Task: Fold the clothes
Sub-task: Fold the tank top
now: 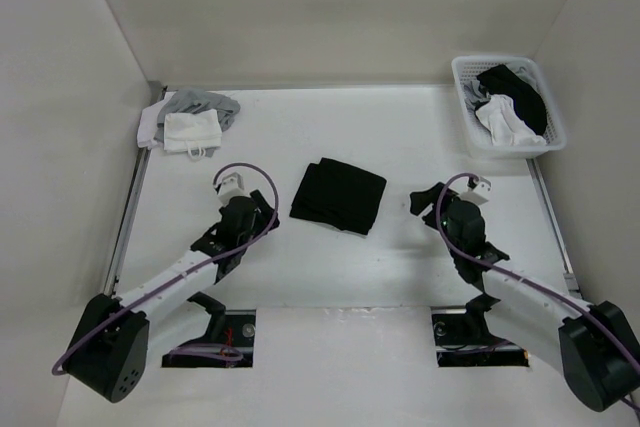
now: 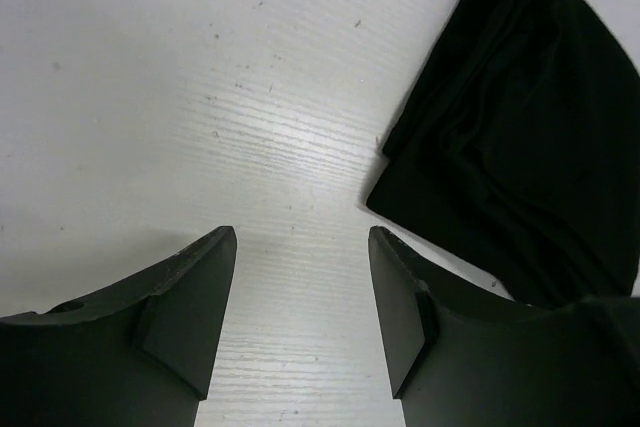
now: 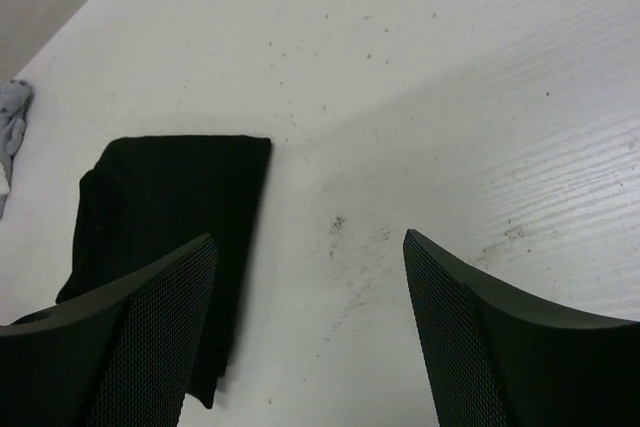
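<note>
Left pincer gaped partway, empty, just beside black shirt; right pincer likewise but wider. Black shirt lay folded compact mid-surface, clear of all edges. Fold probably complete, hence nothing gripped.

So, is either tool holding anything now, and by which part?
Nothing. The left tool and right tool stand open and empty; the shirt lies apart.

Your left arm, right arm, white links, black joints, purple cables, left gripper smooth black, right gripper mesh-textured.
</note>
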### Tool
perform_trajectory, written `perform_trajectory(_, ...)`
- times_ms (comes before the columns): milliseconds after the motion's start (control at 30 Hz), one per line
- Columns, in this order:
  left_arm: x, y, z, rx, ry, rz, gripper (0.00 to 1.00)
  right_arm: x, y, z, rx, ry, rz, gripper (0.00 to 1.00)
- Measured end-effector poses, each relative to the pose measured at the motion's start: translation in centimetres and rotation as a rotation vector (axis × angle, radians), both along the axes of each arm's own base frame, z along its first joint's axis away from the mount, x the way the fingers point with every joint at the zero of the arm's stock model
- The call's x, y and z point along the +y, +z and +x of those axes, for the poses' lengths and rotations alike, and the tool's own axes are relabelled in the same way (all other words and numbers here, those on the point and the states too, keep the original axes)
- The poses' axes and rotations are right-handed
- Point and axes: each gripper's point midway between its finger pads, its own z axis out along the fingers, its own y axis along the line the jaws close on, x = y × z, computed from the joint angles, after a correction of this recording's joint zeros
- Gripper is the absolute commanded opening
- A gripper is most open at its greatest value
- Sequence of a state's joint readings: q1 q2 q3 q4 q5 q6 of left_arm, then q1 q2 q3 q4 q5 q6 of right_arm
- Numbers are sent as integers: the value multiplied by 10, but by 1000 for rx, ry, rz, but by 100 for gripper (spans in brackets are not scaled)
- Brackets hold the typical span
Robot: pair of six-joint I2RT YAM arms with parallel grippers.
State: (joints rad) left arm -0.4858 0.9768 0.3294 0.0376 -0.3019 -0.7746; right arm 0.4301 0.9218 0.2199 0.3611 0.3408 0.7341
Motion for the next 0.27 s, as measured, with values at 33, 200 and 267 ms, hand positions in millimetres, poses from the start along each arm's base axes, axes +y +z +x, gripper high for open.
perform_trajectory(33,0,-3,0,10,-2,4,54,-1,1,1,-4,-3,2,80)
perform_trajectory(200,-7,-6,2,23,-23,2,53,-5,-12,3,37,-18,-8,79)
perform_trajectory(267,-10,-5,5,20,-32,0,56,-6,-16,3,52,-21,-10,79)
